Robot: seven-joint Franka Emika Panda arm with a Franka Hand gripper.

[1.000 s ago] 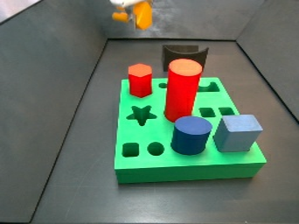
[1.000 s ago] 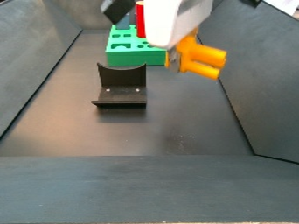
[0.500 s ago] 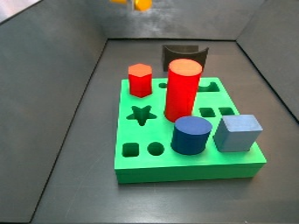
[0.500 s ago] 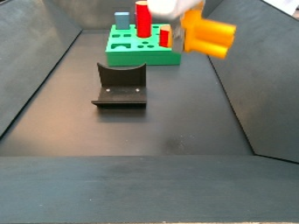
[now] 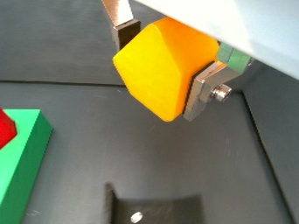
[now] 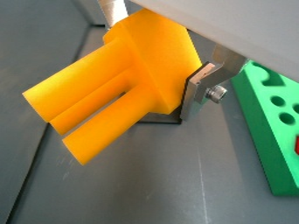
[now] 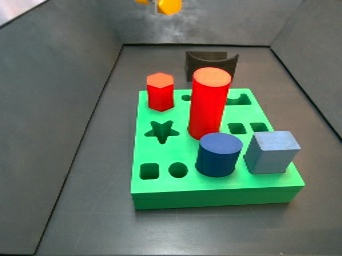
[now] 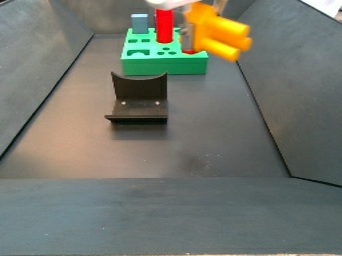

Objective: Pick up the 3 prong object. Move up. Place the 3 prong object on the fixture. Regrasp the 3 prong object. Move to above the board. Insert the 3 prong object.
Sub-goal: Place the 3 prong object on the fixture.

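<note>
Orange plastic 3 prong object [image 6: 122,83], judged light and rigid, sat clamped by its stubby body in the closed end effector [image 5: 170,66]; fixture [image 5: 155,210] lay below.

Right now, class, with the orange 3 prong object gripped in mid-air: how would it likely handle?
Probably stiff: the 3 prong object keeps its prongs straight while the gripper clamps its body. Likely light, seemingly plastic. Its flat faces suggest it would rest rather than roll.

Even, soft light; sharp wrist close-ups
</note>
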